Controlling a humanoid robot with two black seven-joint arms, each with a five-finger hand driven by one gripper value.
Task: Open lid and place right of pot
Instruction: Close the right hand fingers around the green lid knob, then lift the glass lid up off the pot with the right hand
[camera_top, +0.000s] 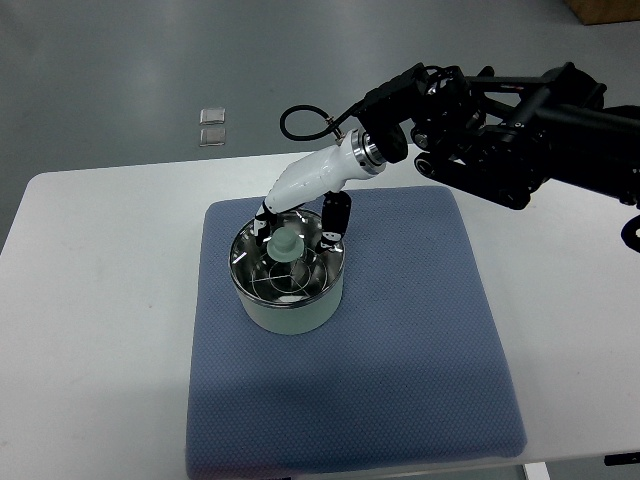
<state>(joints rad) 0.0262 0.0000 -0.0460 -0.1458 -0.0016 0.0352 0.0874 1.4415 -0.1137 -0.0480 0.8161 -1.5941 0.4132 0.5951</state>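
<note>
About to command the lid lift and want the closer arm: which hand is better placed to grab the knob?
Right. The right hand hangs directly over the pale green metal pot, fingers open either side of the knob on the glass lid. No left arm is in view.

White table (110, 300); blue mat (400, 340) flat on it; pot (288, 300) on mat.
</note>
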